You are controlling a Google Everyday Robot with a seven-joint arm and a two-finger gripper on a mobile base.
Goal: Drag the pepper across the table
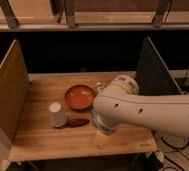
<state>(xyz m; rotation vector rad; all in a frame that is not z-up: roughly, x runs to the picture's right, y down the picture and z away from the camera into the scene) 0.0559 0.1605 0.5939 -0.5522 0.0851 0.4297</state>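
Note:
The pepper (78,122) is a small dark reddish-brown pod lying on the wooden table (43,137), just right of the white cup (57,115). My gripper (101,137) hangs below the big white arm (148,112), right of the pepper and closer to the table's front edge, a short gap away from it. The arm's bulk covers most of the gripper.
A round orange-red bowl (80,96) sits behind the pepper. Upright board panels stand at the left (8,95) and right (150,70) sides. The arm hides part of the table's right half. Cables (188,85) lie off the table at the right.

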